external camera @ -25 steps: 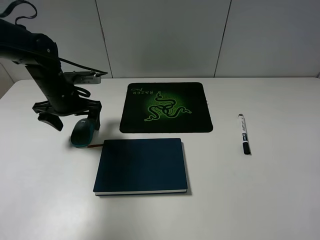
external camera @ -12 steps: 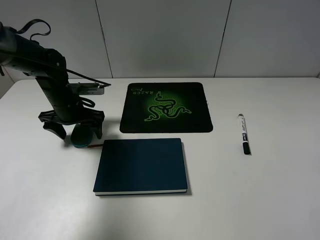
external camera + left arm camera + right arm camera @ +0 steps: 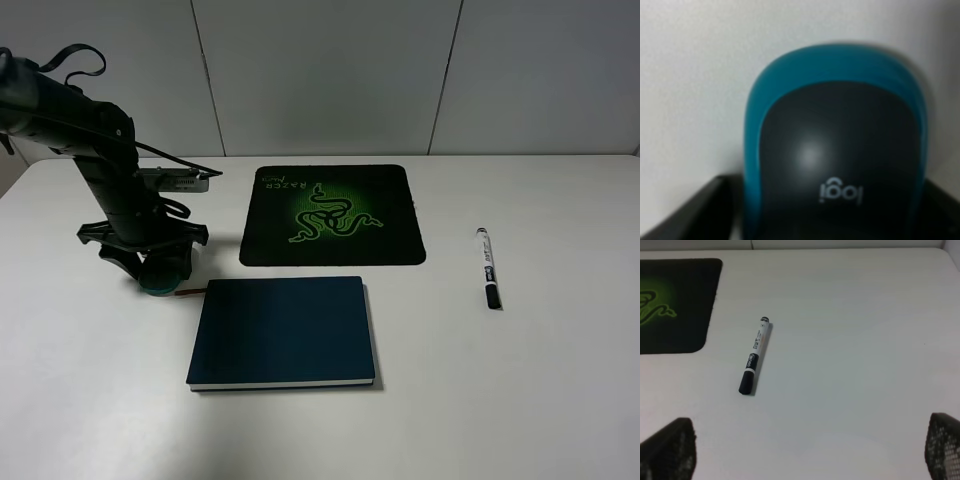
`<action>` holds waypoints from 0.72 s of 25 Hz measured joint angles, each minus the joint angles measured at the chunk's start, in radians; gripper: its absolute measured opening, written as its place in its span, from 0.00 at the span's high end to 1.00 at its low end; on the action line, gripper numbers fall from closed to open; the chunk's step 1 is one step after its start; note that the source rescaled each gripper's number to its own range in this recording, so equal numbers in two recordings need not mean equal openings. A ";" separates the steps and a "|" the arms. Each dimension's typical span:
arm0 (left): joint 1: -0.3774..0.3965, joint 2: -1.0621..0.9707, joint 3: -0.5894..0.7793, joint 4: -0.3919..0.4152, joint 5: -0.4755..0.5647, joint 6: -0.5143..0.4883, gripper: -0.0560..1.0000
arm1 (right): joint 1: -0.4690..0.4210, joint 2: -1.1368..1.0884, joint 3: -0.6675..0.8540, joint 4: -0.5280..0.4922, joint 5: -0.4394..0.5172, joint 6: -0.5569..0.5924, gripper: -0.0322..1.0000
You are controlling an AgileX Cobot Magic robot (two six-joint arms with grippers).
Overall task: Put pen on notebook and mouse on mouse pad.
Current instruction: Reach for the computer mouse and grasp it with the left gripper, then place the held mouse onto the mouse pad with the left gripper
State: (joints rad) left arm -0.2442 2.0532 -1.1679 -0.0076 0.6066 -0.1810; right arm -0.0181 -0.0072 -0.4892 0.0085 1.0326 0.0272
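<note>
Left arm (image 3: 95, 150) bends down, left hand (image 3: 150, 258) low; right hand (image 3: 810, 452) fingers stand wide apart.

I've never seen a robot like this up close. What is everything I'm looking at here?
Table: one, white, under everything.
Wall: white panels, behind the table.
Mouse pad: one, black with a green snake logo, far middle of the table.
Notebook: one, dark teal, closed, just in front of the pad.
Pen: one, white with a black cap, lying alone on the right.
Mouse: one, grey and teal, left of the notebook.
Left claw: one, black, around the mouse.
Right claw: one, black, open, pen ahead of it.
</note>
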 joint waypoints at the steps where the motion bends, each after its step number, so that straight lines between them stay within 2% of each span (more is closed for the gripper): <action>1: 0.000 0.000 0.000 0.000 0.000 0.000 0.95 | 0.000 0.000 0.000 0.000 0.000 0.000 0.00; 18: 0.000 -0.006 0.000 -0.002 0.005 0.000 0.94 | 0.000 0.000 0.000 0.000 0.000 0.000 0.00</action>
State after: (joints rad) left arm -0.2442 2.0473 -1.1679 -0.0096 0.6119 -0.1810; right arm -0.0181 -0.0072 -0.4892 0.0085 1.0326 0.0272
